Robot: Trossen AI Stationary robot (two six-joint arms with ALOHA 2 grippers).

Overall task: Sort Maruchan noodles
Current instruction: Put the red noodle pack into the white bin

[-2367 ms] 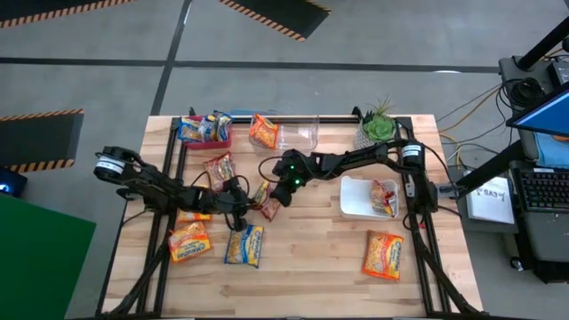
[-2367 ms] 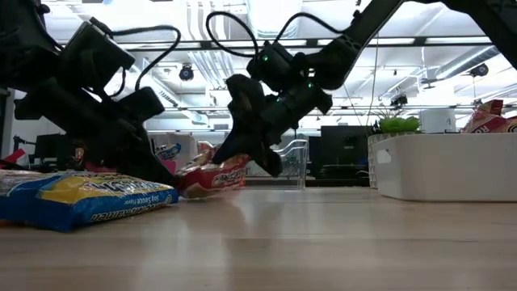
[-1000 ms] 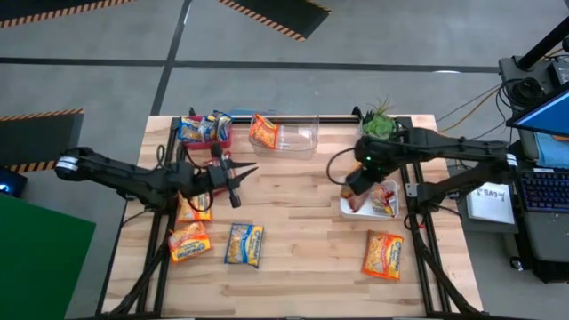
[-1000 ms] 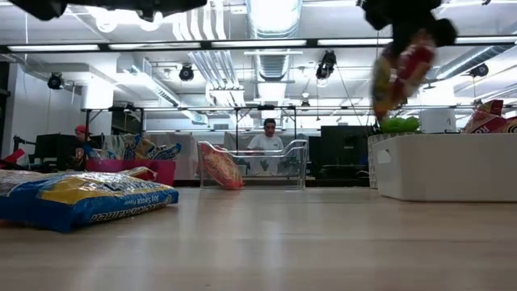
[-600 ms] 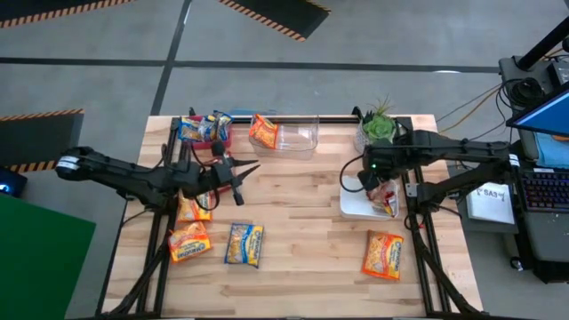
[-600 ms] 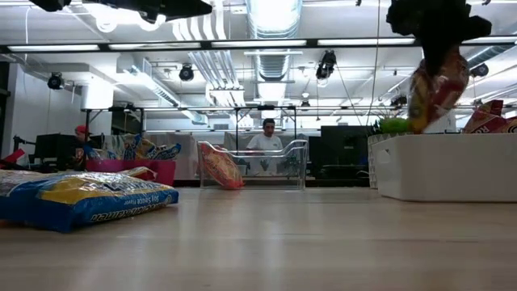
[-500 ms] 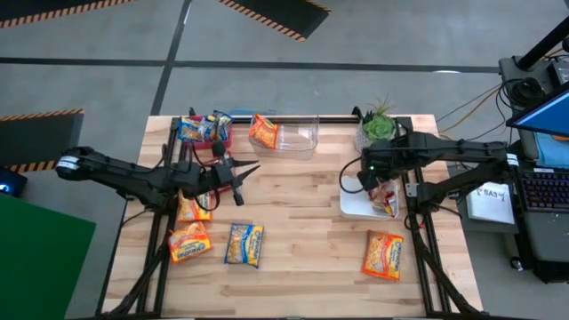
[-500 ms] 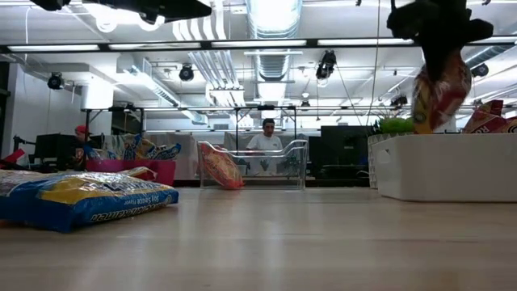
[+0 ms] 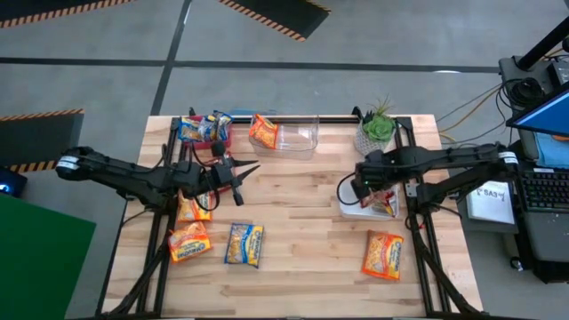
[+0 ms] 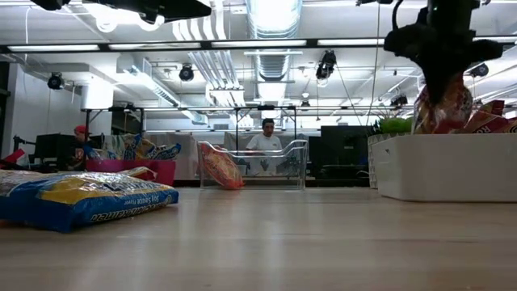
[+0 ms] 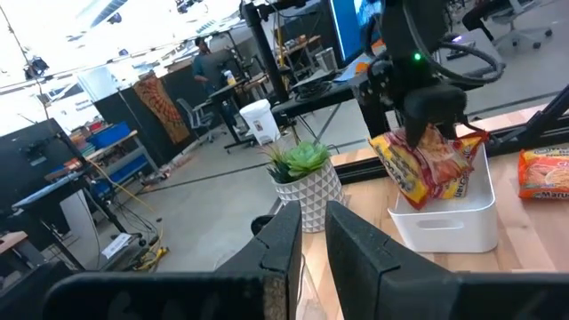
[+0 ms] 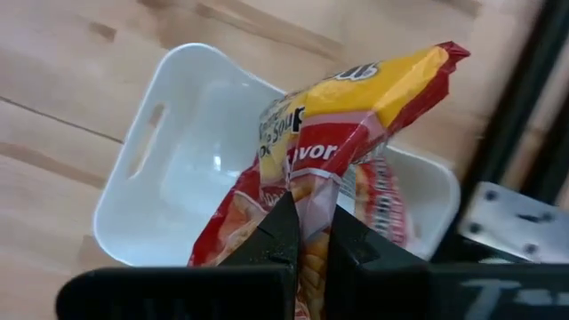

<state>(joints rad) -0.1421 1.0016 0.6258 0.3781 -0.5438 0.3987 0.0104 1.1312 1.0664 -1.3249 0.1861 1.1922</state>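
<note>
Right gripper (image 12: pixel 307 233) hangs over the white bin (image 9: pixel 352 207) at table right, fingers clenched on a red-marked noodle packet (image 12: pixel 338 133) that dangles into the bin; 1 more packet (image 9: pixel 388 201) lies inside. Left gripper (image 9: pixel 242 173) is raised over table left, fingers nearly closed, holding nothing. Other packets: pink tray (image 9: pixel 216 140) and clear bin (image 9: pixel 302 135) at far edge, near-left cluster (image 9: pixel 244 245), 1 near right (image 9: pixel 383 254).

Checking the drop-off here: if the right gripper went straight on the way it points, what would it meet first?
The right gripper, shut on a red-marked noodle packet, points down into the white bin. The packet would likely meet the bin's floor or the packet already inside first; depth is unclear.
</note>
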